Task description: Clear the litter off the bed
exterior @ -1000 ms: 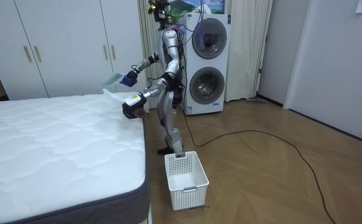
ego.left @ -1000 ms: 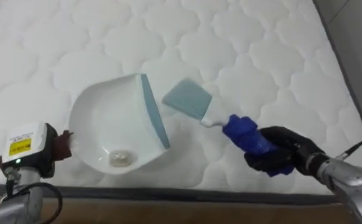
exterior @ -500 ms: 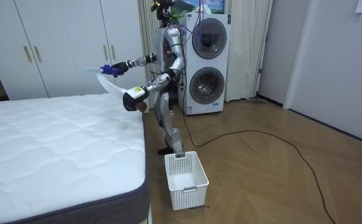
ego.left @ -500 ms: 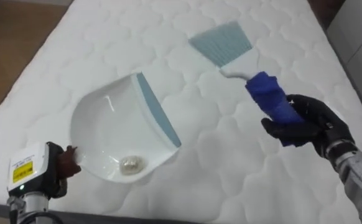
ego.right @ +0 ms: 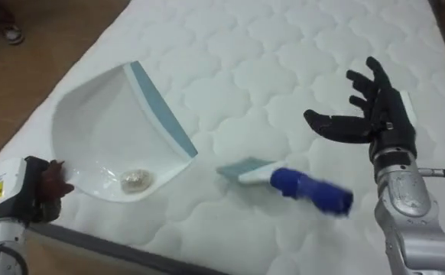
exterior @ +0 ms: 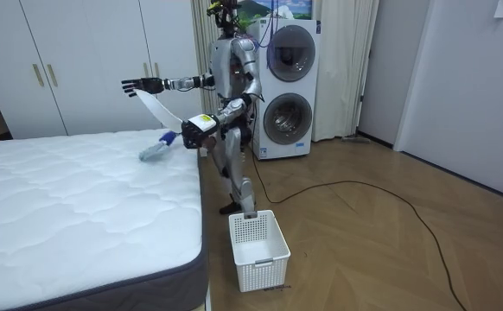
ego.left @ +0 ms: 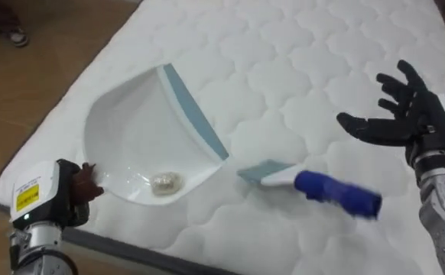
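left hand (ego.left: 76, 189): low at the bed's near edge, clenched on the rear of the dustpan
dustpan (ego.left: 131, 137): white with a blue-grey lip, held tilted over the mattress (ego.left: 299, 53), mouth facing the brush
scrap (ego.left: 164, 182): small pale lump lying inside the dustpan
brush (ego.left: 318, 187): blue handle, pale bristles near the dustpan's lip; blurred, so I cannot tell whether it rests on the mattress
right hand (ego.left: 398, 114): raised over the mattress, fingers spread, holding nothing, apart from the brush

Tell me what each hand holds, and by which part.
The left hand grips the white dustpan at its back edge; the handle itself is hidden. The right hand is open and empty; the blue-handled brush is apart from it.
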Motion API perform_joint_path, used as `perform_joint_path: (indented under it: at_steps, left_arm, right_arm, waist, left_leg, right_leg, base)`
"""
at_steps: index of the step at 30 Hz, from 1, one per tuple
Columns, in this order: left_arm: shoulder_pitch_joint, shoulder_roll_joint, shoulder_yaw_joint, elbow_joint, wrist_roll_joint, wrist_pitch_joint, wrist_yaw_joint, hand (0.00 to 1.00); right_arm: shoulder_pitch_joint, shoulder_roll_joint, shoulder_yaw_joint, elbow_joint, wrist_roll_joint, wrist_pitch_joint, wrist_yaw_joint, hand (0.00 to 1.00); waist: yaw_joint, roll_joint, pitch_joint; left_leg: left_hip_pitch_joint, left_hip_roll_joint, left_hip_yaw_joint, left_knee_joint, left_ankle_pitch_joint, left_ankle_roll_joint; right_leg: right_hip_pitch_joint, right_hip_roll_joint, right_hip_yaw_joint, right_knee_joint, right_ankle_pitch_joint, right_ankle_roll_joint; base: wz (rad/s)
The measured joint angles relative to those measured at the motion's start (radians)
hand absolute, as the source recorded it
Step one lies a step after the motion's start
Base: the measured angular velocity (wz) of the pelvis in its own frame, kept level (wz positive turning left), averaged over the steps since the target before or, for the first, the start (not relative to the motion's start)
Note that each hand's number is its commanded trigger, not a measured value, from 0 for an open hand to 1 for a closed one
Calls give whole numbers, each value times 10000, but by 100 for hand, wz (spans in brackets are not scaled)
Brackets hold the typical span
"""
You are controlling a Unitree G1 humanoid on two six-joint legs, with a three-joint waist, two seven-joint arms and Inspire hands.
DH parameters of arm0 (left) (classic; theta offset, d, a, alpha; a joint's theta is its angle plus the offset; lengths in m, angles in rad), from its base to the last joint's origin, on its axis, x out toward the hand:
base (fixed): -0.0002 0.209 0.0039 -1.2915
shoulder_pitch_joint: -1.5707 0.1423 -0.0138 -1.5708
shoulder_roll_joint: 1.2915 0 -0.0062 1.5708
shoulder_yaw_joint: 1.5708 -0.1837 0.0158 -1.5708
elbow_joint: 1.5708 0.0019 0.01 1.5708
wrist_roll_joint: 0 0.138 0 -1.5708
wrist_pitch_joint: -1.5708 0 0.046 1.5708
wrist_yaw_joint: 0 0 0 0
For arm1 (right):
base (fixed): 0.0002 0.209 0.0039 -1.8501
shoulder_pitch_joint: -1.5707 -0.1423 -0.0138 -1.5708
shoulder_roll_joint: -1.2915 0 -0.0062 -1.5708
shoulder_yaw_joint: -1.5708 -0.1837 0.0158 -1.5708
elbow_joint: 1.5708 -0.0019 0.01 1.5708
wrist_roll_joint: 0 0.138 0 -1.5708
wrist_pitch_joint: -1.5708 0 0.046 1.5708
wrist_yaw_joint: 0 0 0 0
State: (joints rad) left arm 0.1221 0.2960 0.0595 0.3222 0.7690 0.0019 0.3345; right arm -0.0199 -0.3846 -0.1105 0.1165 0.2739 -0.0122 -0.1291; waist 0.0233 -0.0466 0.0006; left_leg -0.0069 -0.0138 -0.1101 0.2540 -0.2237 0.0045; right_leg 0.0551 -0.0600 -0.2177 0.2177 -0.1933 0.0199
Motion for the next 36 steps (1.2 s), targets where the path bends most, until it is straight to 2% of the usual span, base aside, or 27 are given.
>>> perform_joint_path:
  at_steps: [4, 6, 9, 12, 13, 14, 15, 16, 17, 18, 19, 20, 21, 22, 23, 24, 25, 26, 27, 28, 29, 30, 31, 32, 33, 34, 36]
  left_arm:
    - [160, -4, 149, -92, 4, -24, -14, 100]
    - [304, -67, 219, -93, -21, -27, -13, 100]
    - [463, -222, 231, -98, -12, -44, -15, 100]
    - [465, -254, 231, -101, 94, -75, -15, 100]
    - [465, -309, 232, -145, 91, -79, -15, 100]
    - [513, -402, 234, -202, 88, -100, -13, 100]
    - [563, -436, 235, -248, 89, -100, -12, 100]
    - [668, -463, 243, -304, 80, -132, -2, 100]
    - [750, -471, 243, -304, 76, -145, -11, 100]
    - [758, -474, 241, -304, 66, -147, -20, 100]
    - [747, -479, 233, -304, 52, -158, -24, 100]
    - [721, -479, 219, -298, 49, -222, -32, 100]
    - [671, -482, 184, -281, 55, -301, -54, 100]
    - [662, -483, 163, -278, 55, -328, -70, 100]
    - [663, -480, 165, -269, 45, -376, -116, 100]
    - [666, -470, 193, -253, 34, -377, -118, 100]
    - [626, -484, 277, -149, -41, -372, -119, 100]
    - [456, -532, 290, 105, -150, -347, -128, 100]
    - [427, -606, 290, 235, -186, -303, -153, 100]
    - [428, -647, 285, 242, -212, -279, -164, 100]
    - [430, -736, 250, 291, -255, -252, -183, 100]
    - [431, -778, 162, 407, -366, -232, -207, 100]
    - [430, -805, 140, 432, -400, -233, -252, 100]
    - [419, -830, 110, 433, -424, -238, -365, 100]
    - [419, -825, 94, 466, -483, -241, -393, 100]
    - [404, -825, 94, 478, -559, -240, -394, 100]
    - [398, -828, 74, 480, -680, -254, -394, 100]
  right_arm:
    - [2, -2, 10, -117, -78, -9, -31, 0]
    - [9, 6, 26, -162, -98, -219, -156, 0]
    - [8, 8, 53, -342, -125, -406, -290, 0]
    - [8, 21, 135, -498, -245, -566, -454, 0]
    - [0, 21, 223, -511, -409, -674, -518, 0]
    - [3, 23, 299, -508, -441, -746, -569, 0]
    - [3, 24, 342, -509, -452, -756, -582, 0]
    - [3, 23, 414, -509, -493, -780, -604, 0]
    - [34, 24, 465, -507, -494, -780, -640, 0]
    - [68, 26, 466, -504, -495, -780, -665, 0]
    - [129, 28, 470, -479, -493, -780, -772, 0]
    - [137, 27, 467, -433, -491, -782, -889, 0]
    - [132, 39, 468, -316, -495, -837, -1013, 0]
    - [133, 59, 469, -176, -498, -878, -1026, 0]
    - [183, 114, 467, 66, -515, -891, -1015, 0]
    - [210, 177, 467, 156, -523, -893, -996, 0]
    - [209, 245, 467, 217, -525, -893, -975, 0]
    - [237, 252, 448, 232, -535, -917, -979, 0]
    - [310, 277, 447, 242, -524, -914, -998, 0]
    - [310, 284, 446, 239, -525, -915, -1016, 0]
    - [364, 354, 478, 250, -525, -912, -1025, 0]
    - [423, 484, 545, 252, -516, -912, -1006, 0]
    - [424, 535, 559, 251, -514, -912, -998, 0]
    - [407, 629, 559, 247, -519, -912, -1025, 0]
    - [435, 757, 573, 248, -516, -911, -1113, 0]
    - [443, 829, 584, 245, -511, -907, -1191, 0]
    - [442, 902, 579, 244, -520, -912, -1304, 0]
  waist:
    - [238, -11, -2]
    - [556, -31, 8]
    - [684, -28, 10]
    - [769, -25, 11]
    - [1010, -25, 14]
    - [1219, -28, 15]
    - [1248, -33, 11]
    - [1276, -43, 6]
    - [1193, -61, 7]
    - [1138, -74, 15]
    - [966, -122, 30]
    - [824, -145, 34]
    - [774, -156, 47]
    - [703, -155, 49]
    - [642, -182, 67]
    - [674, -237, 69]
    - [670, -279, 95]
    - [561, -258, 118]
    - [337, -232, 77]
    - [241, -185, 98]
    - [139, -104, 92]
    - [143, -32, 87]
    - [128, 7, 94]
    - [152, 112, 159]
    - [148, 129, 179]
    - [130, 96, 191]
    - [130, 22, 157]
  left_leg:
    - [-1, -44, -386, 28, 62, -5]
    - [-23, -39, -524, 47, 86, -27]
    - [-130, -53, -886, 94, 100, -54]
    - [-257, -77, -952, 180, 134, -95]
    - [-341, -74, -952, 176, 166, -105]
    - [-401, -77, -955, 162, 186, -115]
    - [-448, -87, -957, 166, 199, -116]
    - [-598, -118, -981, 198, 240, -126]
    - [-768, -158, -998, 206, 336, -124]
    - [-888, -149, -870, 197, 386, -123]
    - [-1082, -52, 43, 207, 536, -50]
    - [-1256, 148, 1366, 208, 684, 77]
    - [-1306, 388, 2384, 205, 798, 219]
    - [-1309, 429, 2591, 200, 850, 280]
    - [-1291, 424, 2420, 225, 880, 308]
    - [-1316, 330, 2126, 261, 890, 292]
    - [-1504, 139, 1579, 398, 914, 251]
    - [-1768, -15, 1140, 569, 967, 188]
    - [-1981, 46, 1751, 520, 1140, 250]
    - [-2029, 261, 2552, 562, 1141, 301]
    - [-2108, 753, 4015, 1107, 884, 546]
    - [-2040, 1224, 4815, 1769, 448, 450]
    - [-2035, 1418, 4991, 2016, 295, 325]
    - [-2084, 1580, 5035, 2068, 157, 146]
    - [-2026, 1458, 4969, 1877, 22, 292]
    - [-2041, 1353, 4835, 1841, 38, 319]
    - [-2067, 1066, 4543, 1748, 81, 460]
  right_leg:
    - [166, 18, 5, 1, -1, 3]
    - [190, 65, 104, -1, -5, 10]
    - [296, 109, 52, -12, -6, 10]
    - [330, 113, -43, -14, -13, 17]
    - [287, 115, -54, -15, -22, 19]
    - [283, 115, -155, -58, -23, 18]
    - [307, 110, -257, -113, -23, 18]
    - [318, 96, -507, -175, -25, 16]
    - [348, 61, -961, -167, -24, 16]
    - [378, 38, -1232, -151, -24, 16]
    - [473, -18, -1681, -143, -26, 14]
    - [524, -54, -1965, -72, -34, 8]
    - [463, -98, -2119, 245, -69, 13]
    - [419, -115, -2157, 487, -95, 20]
    - [268, -119, -2053, 875, -314, 34]
    - [217, -87, -1799, 819, -460, -10]
    - [-25, -1, -1368, 273, -554, -125]
    - [-341, 19, -1361, 20, -421, -366]
    - [-215, -156, -2230, 36, -417, -440]
    - [-190, -206, -2774, 21, -404, -443]
    - [-151, -255, -3645, 36, -422, -451]
    - [54, -242, -4397, 42, -433, -437]
    - [183, -235, -4680, 74, -454, -400]
    - [267, -240, -4886, 239, -508, -320]
    - [309, -275, -4962, 338, -571, -223]
    - [303, -338, -4960, 412, -589, -191]
    - [267, -474, -4922, 435, -695, -42]
  base:
    - [34]
    - [13]
    - [37]
    - [46]
    - [25]
    - [25]
    - [44]
    - [74]
    - [89]
    - [120]
    - [145]
    - [174]
    - [144]
    - [135]
    - [102]
    - [113]
    - [120]
    - [161]
    - [147]
    - [128]
    - [90]
    - [75]
    - [57]
    - [51]
    - [52]
    - [50]
    - [48]
